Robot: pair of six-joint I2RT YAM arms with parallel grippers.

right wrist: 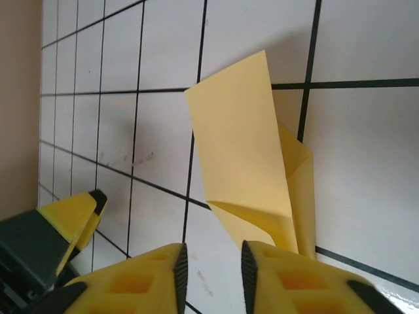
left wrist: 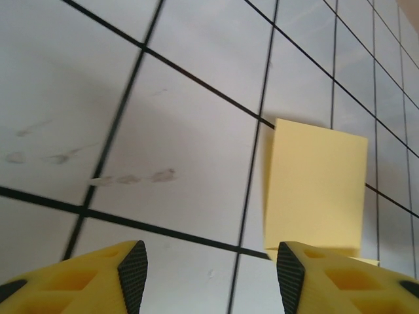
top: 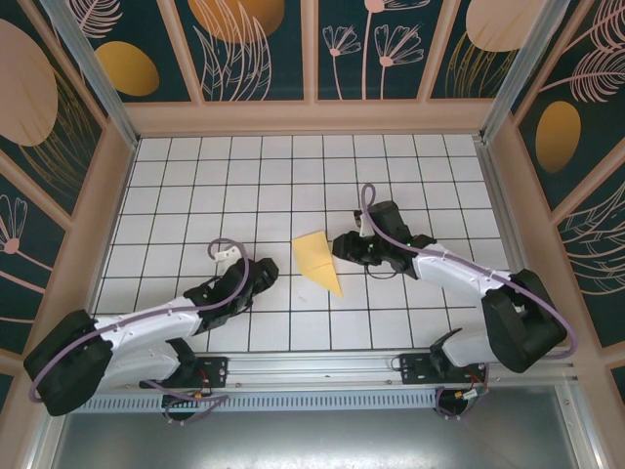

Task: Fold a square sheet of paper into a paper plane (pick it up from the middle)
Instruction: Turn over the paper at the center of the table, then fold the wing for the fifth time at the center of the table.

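white table (top: 195, 166), ruled into squares by thin black lines, forms the floor of a booth. at its near edge a metal rail (top: 322, 363) carries the two arm bases. the left gripper (top: 260, 276) sits low over the tiles just left of the folded paper (top: 317, 259). the right gripper (top: 340, 246) is just beside the paper's right edge, so the paper lies between the two.

from the left wrist, the left gripper (left wrist: 213, 271) has its yellow fingers (left wrist: 131, 265) spread well apart, black pads facing each other with bare tile between them. the folded paper (left wrist: 317, 190) lies ahead and off to the right, outside the gap. its near end meets the top of the right-hand finger in this view, and i cannot tell if they touch.

from the right wrist, the right gripper (right wrist: 213, 278) has its fingers (right wrist: 173, 275) set close with a slim gap left, and nothing is pinched in it. the folded paper (right wrist: 239, 150) lies just ahead of the tips, one flap lifted off the table and casting a shadow, its near corner reaching the right-hand finger. one finger (right wrist: 78, 209) of the left gripper shows at the lower left.

seen from above the paper is a wedge, broad end away from the arms, point toward the rail. beyond the grid stand dark teal walls (top: 259, 49) painted with pale flowers and leaves, framed in light wood.
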